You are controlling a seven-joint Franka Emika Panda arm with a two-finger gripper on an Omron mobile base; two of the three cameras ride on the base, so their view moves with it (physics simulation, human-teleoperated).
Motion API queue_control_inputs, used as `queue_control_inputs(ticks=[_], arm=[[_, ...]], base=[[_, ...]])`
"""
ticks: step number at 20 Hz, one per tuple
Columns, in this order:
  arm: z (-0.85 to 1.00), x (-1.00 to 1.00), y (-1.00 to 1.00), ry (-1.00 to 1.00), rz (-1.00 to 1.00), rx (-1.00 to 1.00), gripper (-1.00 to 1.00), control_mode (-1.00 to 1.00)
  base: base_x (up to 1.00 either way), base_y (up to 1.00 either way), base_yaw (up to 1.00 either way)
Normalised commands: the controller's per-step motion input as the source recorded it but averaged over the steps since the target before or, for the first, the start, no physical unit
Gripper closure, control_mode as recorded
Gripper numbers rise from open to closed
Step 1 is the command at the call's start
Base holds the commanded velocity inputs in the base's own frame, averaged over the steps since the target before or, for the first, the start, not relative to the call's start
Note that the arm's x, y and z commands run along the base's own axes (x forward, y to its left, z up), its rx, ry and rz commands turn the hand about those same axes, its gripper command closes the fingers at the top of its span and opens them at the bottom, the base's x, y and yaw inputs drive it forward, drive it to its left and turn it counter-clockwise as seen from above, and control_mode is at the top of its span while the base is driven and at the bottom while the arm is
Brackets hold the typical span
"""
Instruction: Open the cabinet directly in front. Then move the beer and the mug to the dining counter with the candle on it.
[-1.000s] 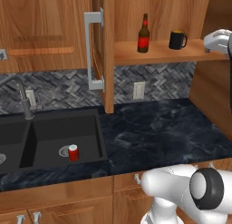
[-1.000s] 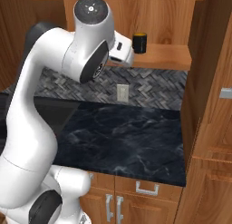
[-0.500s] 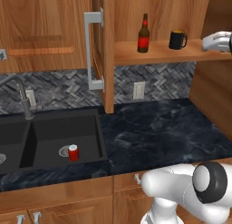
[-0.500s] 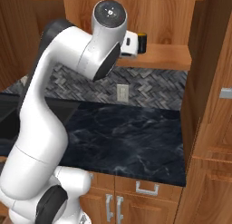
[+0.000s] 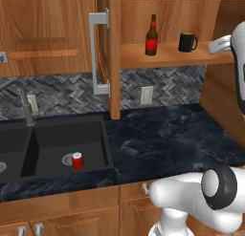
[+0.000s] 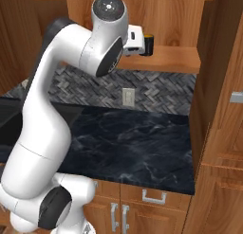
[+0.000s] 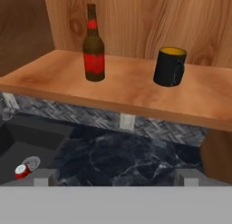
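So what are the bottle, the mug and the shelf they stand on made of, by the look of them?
The beer looks like dark brown glass, glossy, with a red label and neck band. The mug seems glazed ceramic, black outside and yellow-orange inside, though the rendering leaves that open. The cabinet shelf looks like reddish-brown wood with visible grain.

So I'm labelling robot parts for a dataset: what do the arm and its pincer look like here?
The arm is glossy white with smooth, rounded, tube-like segments and dark grey to black joints, one showing as a round dark cap with a small light dot. No loose cables show. The pincer shows two small grey square finger tips.
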Motion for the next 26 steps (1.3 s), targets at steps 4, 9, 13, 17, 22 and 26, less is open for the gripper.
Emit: queue_control_inputs(ticks=[4,9,13,17,22,26], arm=[[0.00,0.37,0.00,0.00,0.00,-0.01,-1.00,-1.00],[-0.03,0.37,-0.14,0.02,0.00,0.03,-1.00,-1.00],[-0.05,0.42,-0.20,0.02,0.01,0.05,-1.00,-1.00],[-0.07,0.34,-0.22,0.00,0.01,0.01,-1.00,-1.00],[-0.10,0.31,-0.19,0.00,0.01,0.00,-1.00,-1.00],[-0.20,0.36,-0.08,0.02,0.01,0.00,-1.00,-1.00]], base=[[0.00,0.00,0.00],[0.00,0.00,0.00],[0.00,0.00,0.00],[0.00,0.00,0.00],[0.00,0.00,0.00],[0.00,0.00,0.00]])
